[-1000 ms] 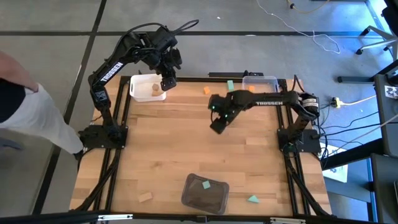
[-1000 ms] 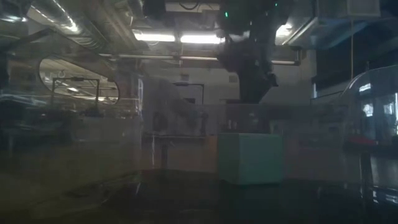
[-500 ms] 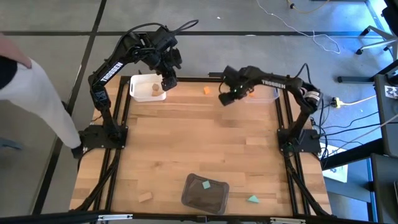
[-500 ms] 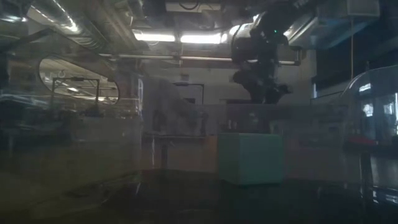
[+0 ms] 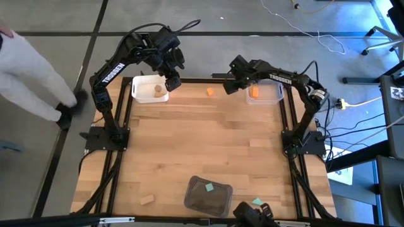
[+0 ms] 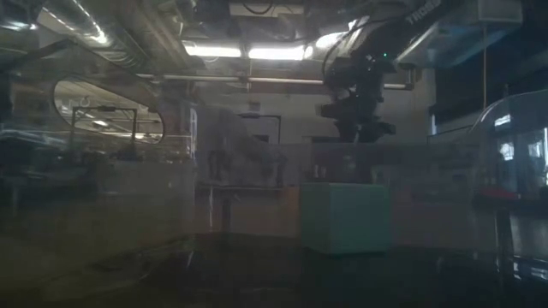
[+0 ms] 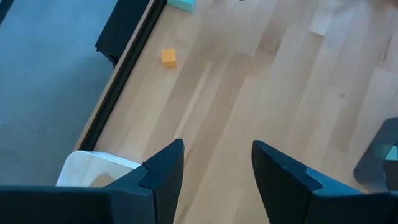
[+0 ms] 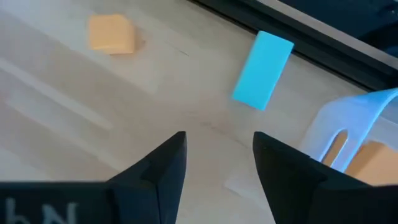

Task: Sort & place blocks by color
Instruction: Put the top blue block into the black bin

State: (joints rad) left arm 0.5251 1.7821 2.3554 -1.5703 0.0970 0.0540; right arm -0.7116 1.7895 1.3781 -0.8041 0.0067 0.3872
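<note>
My right gripper (image 5: pixel 231 84) (image 8: pixel 217 142) hangs open above the table's far edge. A teal bar (image 8: pixel 263 61) lies flat on the wood just beyond its fingers. An orange block (image 5: pixel 210 91) (image 8: pixel 112 34) lies to its left. A clear tray (image 5: pixel 268 88) holds another orange block (image 5: pixel 254 92). My left gripper (image 5: pixel 170 83) (image 7: pixel 217 149) waits open beside the white tray (image 5: pixel 144 94), which holds a pale wood block (image 5: pixel 156 90). The dark grey tray (image 5: pixel 197 200) near the near edge holds a teal block (image 5: pixel 209 186). A pale block (image 5: pixel 148 200) and a teal wedge (image 5: pixel 257 202) lie on the table beside it.
A person in white (image 5: pixel 28 75) stands off the table's left side. A dark object (image 5: pixel 252 214) shows at the near edge by the teal wedge. A black rail (image 8: pixel 311 28) runs along the far edge. The low view shows a teal block (image 6: pixel 345 218) close up.
My right gripper has swung from above the table's middle to the far edge, ending over the teal bar beside the clear tray. The person at the left has stepped farther from the table. A dark object has come into view at the near edge.
</note>
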